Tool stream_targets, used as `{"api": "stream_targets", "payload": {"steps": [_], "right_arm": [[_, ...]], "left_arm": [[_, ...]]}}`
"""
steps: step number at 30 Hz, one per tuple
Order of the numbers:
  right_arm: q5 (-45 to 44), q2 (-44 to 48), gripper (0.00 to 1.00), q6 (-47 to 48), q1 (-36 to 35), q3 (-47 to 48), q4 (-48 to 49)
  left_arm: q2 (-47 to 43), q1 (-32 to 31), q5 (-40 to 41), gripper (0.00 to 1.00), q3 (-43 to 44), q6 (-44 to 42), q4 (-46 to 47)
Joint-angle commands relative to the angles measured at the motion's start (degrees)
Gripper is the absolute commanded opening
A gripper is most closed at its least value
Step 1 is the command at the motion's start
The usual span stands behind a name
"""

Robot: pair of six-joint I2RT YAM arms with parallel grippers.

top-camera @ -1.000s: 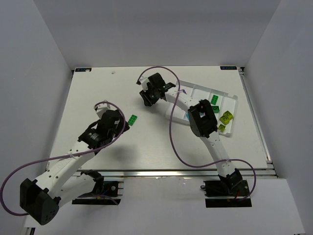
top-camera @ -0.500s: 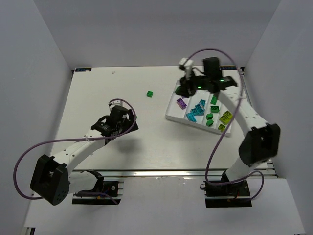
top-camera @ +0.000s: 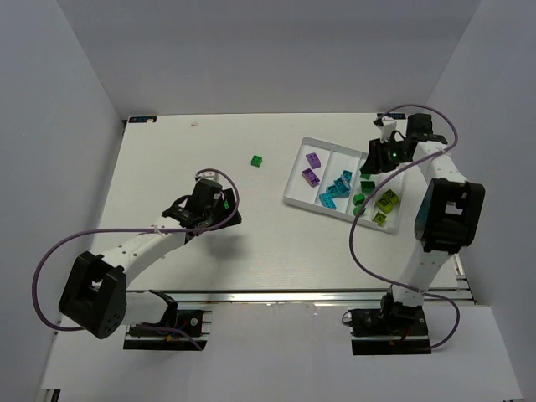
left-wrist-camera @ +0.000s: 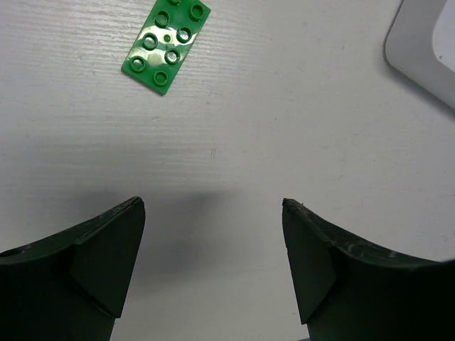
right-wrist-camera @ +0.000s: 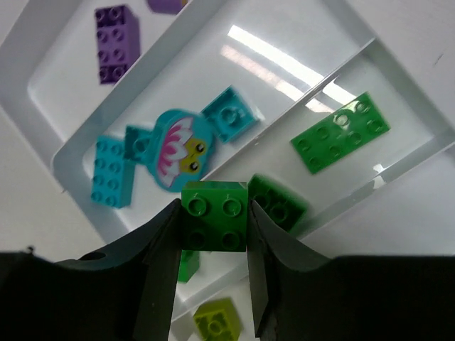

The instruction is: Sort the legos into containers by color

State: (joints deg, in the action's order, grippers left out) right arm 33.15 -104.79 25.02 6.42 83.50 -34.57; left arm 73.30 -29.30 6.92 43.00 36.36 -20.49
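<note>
My right gripper is shut on a small green four-stud lego, held above the white tray. Below it lie teal legos, a green plate and a yellow-green brick. In the top view the right gripper hangs over the tray's green compartment. The left compartment holds purple legos, the next one teal legos. My left gripper is open and empty over bare table, with a flat green lego ahead of it. A green lego lies loose left of the tray.
The tray's rounded corner shows to the right of the left gripper. White walls close in the table on three sides. A metal rail runs along the near edge by the arm bases.
The right arm has swung from the table's middle to the tray's green compartment. The left gripper has opened wider and edged right. The loose green lego lies in the same spot as half a second ago.
</note>
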Motion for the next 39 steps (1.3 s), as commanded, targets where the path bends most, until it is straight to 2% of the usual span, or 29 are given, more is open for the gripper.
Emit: {"api": "stream_targets", "payload": {"steps": [1, 2, 4, 7, 8, 9, 13, 14, 17, 20, 21, 24, 25, 26, 28, 29, 30, 31, 34, 35, 37, 39], "right_arm": [[0.08, -6.37, 0.07, -1.99, 0.53, 8.94, -1.72], [-0.18, -7.61, 0.13, -2.16, 0.53, 11.31, -1.12], [-2.38, -10.16, 0.19, -2.25, 0.44, 12.64, -0.15], [-4.22, -13.41, 0.41, -0.76, 0.44, 15.46, -0.59], [-4.75, -13.85, 0.52, -0.32, 0.44, 15.63, -0.59], [-4.93, -14.21, 0.57, 0.03, 0.53, 15.55, -0.33], [-3.71, -13.86, 0.70, 0.30, 0.88, 15.37, -0.68], [-3.35, -13.51, 0.77, 0.30, 0.97, 15.29, -0.85], [-1.16, -11.06, 0.89, 2.84, 1.32, 15.90, -4.01], [1.91, -7.46, 0.89, 8.63, 1.41, 15.47, -7.53], [2.44, -3.18, 0.89, 9.69, 1.41, 13.89, -6.66], [5.61, 7.65, 0.89, 10.23, 1.76, 1.61, 2.90], [5.87, 9.59, 0.89, 9.62, 1.76, -3.21, 4.49], [9.44, 11.78, 0.87, 12.57, 1.76, -3.87, 1.98], [14.55, 11.63, 0.70, 18.29, 1.76, -1.96, -6.78], [19.10, 10.67, 0.49, 21.19, 1.85, 1.10, -11.53], [20.80, 10.40, 0.37, 25.04, 1.85, 2.18, -19.32], [22.04, 10.40, 0.25, 25.87, 1.85, 2.45, -21.22], [24.95, 13.55, 0.25, 26.58, 1.85, -1.40, -20.90], [25.47, 15.74, 0.31, 26.40, 1.93, -2.72, -19.94], [25.83, 17.60, 0.37, 25.52, 1.93, -6.06, -17.38], [25.92, 18.92, 0.40, 24.91, 1.93, -7.47, -16.59]], "left_arm": [[-0.87, 0.47, -1.29, 0.87, 0.85, -0.94, 1.24], [-0.96, 0.38, -1.12, 0.87, 0.85, -1.03, 0.89], [-0.88, 0.47, -0.68, 0.88, 1.03, -1.20, 0.63], [0.00, 0.65, -0.24, 0.88, 1.99, -2.08, -0.25], [0.35, 0.65, -0.15, 0.89, 2.17, -2.43, -0.34], [1.40, 0.65, -0.06, 0.89, 2.78, -2.69, -0.43], [5.79, 0.73, 0.46, 0.90, 5.76, -6.02, -1.47], [6.85, 0.73, 0.55, 0.90, 6.56, -6.73, -1.66], [10.54, 0.73, 0.73, 0.90, 9.55, -9.72, -2.01], [13.88, 0.82, 1.17, 0.90, 12.53, -12.62, -2.18], [14.85, 0.82, 1.43, 0.90, 13.33, -13.32, -2.27], [19.07, 0.91, 2.40, 0.88, 17.02, -16.31, -3.24], [20.21, 1.08, 2.83, 0.87, 17.90, -17.80, -3.94], [22.48, 1.35, 3.62, 0.85, 19.82, -18.42, -4.46], [24.69, 1.96, 4.07, 0.80, 21.94, -20.96, -6.04], [25.74, 2.23, 4.50, 0.77, 22.90, -21.76, -6.75], [27.50, 2.49, 4.86, 0.75, 24.57, -22.47, -7.28], [28.21, 3.01, 4.69, 0.75, 25.11, -23.78, -7.98], [29.97, 4.16, 4.86, 0.75, 26.34, -26.07, -8.25], [30.41, 4.51, 4.77, 0.75, 26.52, -26.51, -8.16], [31.55, 5.39, 4.25, 0.75, 27.04, -27.74, -8.16], [32.43, 5.92, 3.63, 0.76, 27.31, -28.45, -7.81]]}}
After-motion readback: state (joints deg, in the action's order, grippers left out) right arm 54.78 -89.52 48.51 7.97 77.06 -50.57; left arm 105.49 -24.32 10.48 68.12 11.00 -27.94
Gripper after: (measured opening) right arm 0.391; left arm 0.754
